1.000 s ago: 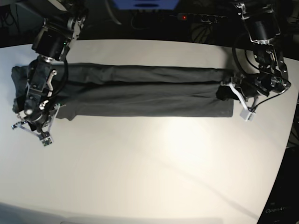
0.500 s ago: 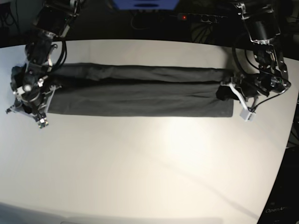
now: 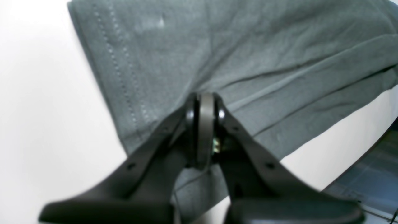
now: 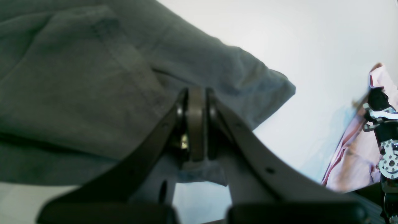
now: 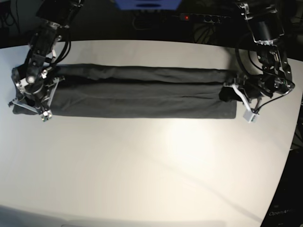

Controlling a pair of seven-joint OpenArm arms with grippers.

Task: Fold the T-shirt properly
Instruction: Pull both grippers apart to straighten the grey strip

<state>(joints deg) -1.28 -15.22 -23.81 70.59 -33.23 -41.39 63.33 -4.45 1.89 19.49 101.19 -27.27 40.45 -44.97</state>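
Observation:
The dark grey T-shirt (image 5: 142, 92) lies as a long narrow strip across the white table (image 5: 156, 161). My left gripper (image 5: 227, 94) sits at the strip's right end, and the left wrist view shows it (image 3: 203, 99) shut on the T-shirt (image 3: 248, 56) near the stitched hem, with creases running toward the tips. My right gripper (image 5: 27, 105) is at the strip's left end. In the right wrist view it (image 4: 196, 91) is shut on a bunched fold of the T-shirt (image 4: 77, 93), and a bit of cloth pokes out under the fingers.
A pink cloth (image 4: 351, 155) and a piece of metal robot hardware (image 4: 385, 137) lie beyond the table's edge in the right wrist view. A black power strip (image 5: 203, 18) and a blue object (image 5: 147, 4) sit behind the table. The floor shows past the right table edge (image 3: 367, 186).
My right gripper has moved up and away from the front edge, drawing the shirt's left end out into a straight strip. The left arm has stayed still.

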